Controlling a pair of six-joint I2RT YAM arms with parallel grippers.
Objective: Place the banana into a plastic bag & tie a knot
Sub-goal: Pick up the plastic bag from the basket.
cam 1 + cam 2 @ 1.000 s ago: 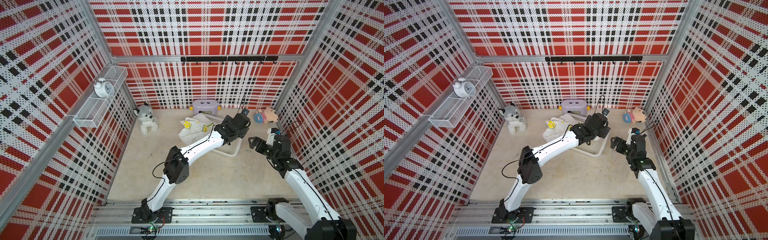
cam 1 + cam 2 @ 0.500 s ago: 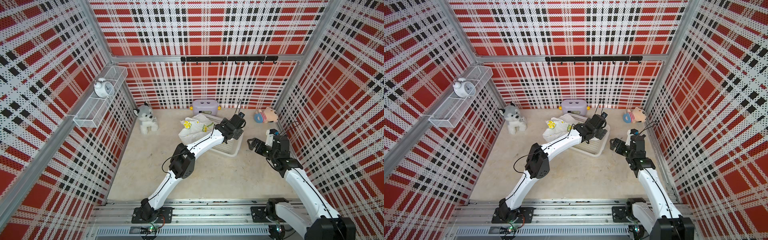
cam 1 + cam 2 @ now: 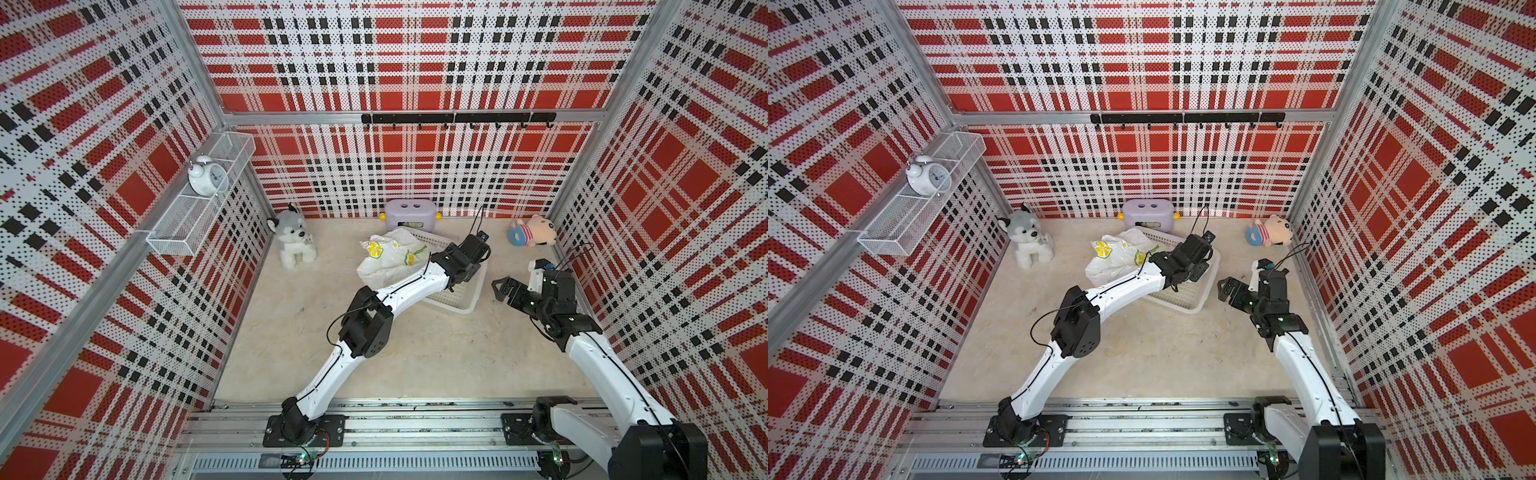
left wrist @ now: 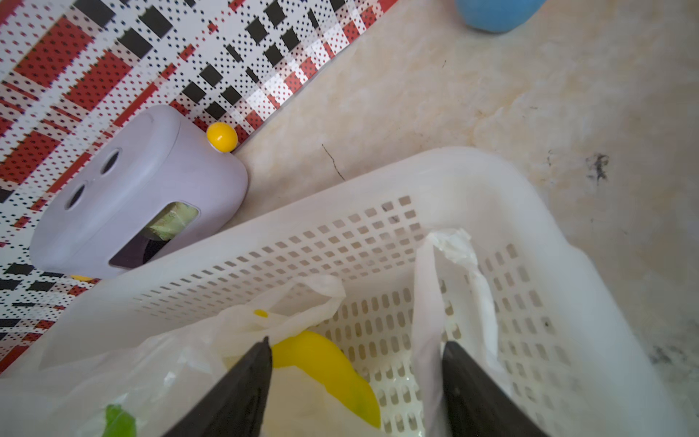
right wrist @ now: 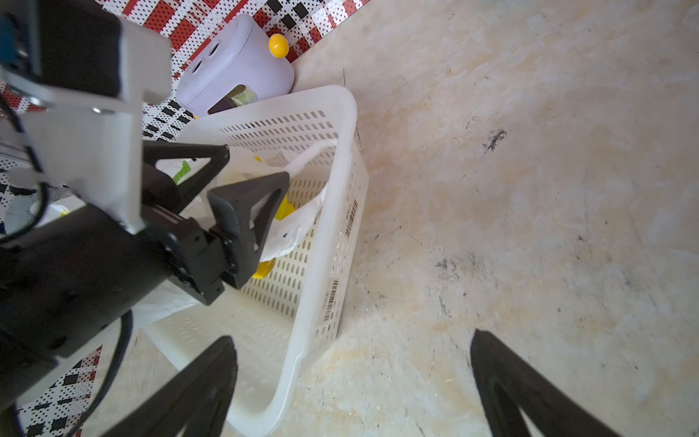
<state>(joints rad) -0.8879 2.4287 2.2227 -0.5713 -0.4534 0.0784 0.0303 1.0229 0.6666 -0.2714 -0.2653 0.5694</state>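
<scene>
The left arm (image 3: pixel 411 284) extends from its base toward 1 o'clock, elbow raised, wrist pitched down. The left gripper (image 4: pixel 355 342) has its jaws apart; finger contact appears uncertain. The right arm (image 3: pixel 602 365) reaches toward 11 o'clock. The right gripper (image 5: pixel 351 336) points toward 10 o'clock, jaws spread wide, empty.

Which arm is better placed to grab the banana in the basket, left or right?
Left. The left gripper is over the basket, jaws apart, with the banana showing between them. The right gripper hangs open over the floor, outside the basket.
</scene>
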